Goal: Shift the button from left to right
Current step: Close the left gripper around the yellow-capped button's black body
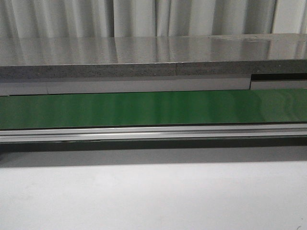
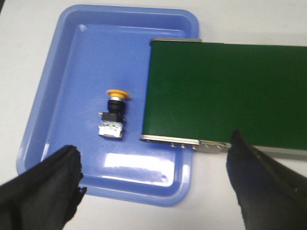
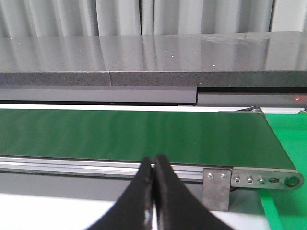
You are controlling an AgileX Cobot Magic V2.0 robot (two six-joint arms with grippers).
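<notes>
The button [image 2: 113, 113], with a yellow-orange cap on a black body, lies on its side in a blue tray [image 2: 41, 100], beside the end of the green conveyor belt [image 2: 225, 91]. My left gripper [image 2: 156, 158] is open and empty, its black fingers [image 2: 53, 184] spread wide above the tray's near rim, a short way from the button. My right gripper [image 3: 153, 160] is shut and empty, level in front of the belt's metal side rail. The front view shows neither gripper nor the button.
The green belt [image 1: 153, 109] runs across the front view, with a silver rail [image 1: 153, 133] in front and a grey stone counter [image 1: 153, 57] behind. A bright green surface [image 3: 288, 139] lies past the belt's right end. White table [image 1: 153, 196] lies nearest.
</notes>
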